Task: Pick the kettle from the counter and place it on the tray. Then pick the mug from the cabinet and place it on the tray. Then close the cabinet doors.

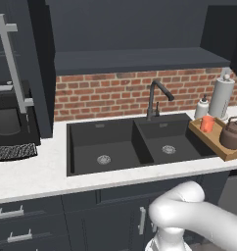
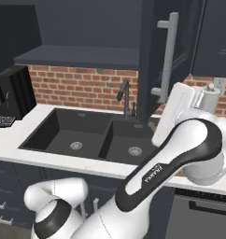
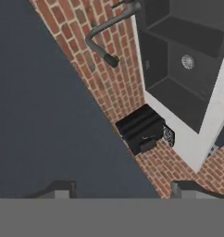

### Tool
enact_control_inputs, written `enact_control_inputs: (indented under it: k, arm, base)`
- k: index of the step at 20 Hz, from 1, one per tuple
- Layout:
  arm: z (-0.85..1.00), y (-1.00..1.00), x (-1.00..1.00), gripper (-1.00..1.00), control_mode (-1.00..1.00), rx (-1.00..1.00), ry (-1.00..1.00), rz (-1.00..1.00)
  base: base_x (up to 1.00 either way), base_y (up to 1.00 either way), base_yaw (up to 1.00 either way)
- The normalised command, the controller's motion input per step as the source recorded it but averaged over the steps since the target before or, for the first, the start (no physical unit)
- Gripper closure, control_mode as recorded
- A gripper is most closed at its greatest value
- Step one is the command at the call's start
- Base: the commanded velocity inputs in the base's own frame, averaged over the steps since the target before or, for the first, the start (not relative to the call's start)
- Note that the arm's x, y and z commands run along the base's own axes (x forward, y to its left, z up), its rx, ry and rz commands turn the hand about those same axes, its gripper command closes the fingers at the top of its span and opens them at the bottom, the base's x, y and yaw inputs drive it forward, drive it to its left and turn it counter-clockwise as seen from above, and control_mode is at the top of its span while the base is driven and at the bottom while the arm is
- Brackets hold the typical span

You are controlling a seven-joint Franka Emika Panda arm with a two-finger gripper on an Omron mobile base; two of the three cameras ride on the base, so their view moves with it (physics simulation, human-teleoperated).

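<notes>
The dark brown kettle [image 1: 233, 135] and the small orange-red mug [image 1: 207, 124] both stand on the wooden tray [image 1: 222, 151] on the counter [image 1: 32, 171], right of the sink. The cabinet is open, its dark shelf [image 1: 140, 60] bare. Its left door, with a long silver handle [image 1: 12, 63], is swung wide. The right door [image 2: 154, 51] stands open too. In the right base view my arm reaches up beside that door's handle [image 2: 167, 56]. In the hand view my gripper [image 3: 122, 189] is open, nothing between its fingertips [image 3: 58, 187], and a dark door panel [image 3: 44, 115] lies close in front.
A black double sink [image 1: 135, 142] with a dark faucet [image 1: 154, 98] is set in the counter under a brick wall. A paper towel roll [image 1: 222, 95] and a soap bottle [image 1: 202, 108] stand behind the tray. A black appliance [image 1: 8, 117] sits at the counter's left end.
</notes>
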Motion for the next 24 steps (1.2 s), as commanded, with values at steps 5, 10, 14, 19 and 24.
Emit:
enact_control_inputs:
  k: [5, 10, 14, 19, 24]
  arm:
    - [0.34, 0.95, 0.35, -1.0, -1.0, -0.1, 0.05, 0.0]
    - [0.29, 0.92, 0.55, -1.0, -1.0, -0.06, 0.06, 0.0]
    - [0.24, 0.88, 0.66, -1.0, -1.0, -0.05, 0.05, 0.0]
    - [0.21, 0.81, 0.73, -1.0, -1.0, -0.04, 0.04, 0.0]
    - [0.13, 0.6, 0.87, -1.0, -1.0, -0.03, 0.01, -0.01]
  base:
    - [0.0, 0.0, 0.0]
    - [0.0, 0.0, 0.0]
    - [0.0, 0.0, 0.0]
    - [0.0, 0.0, 0.0]
    - [0.0, 0.0, 0.0]
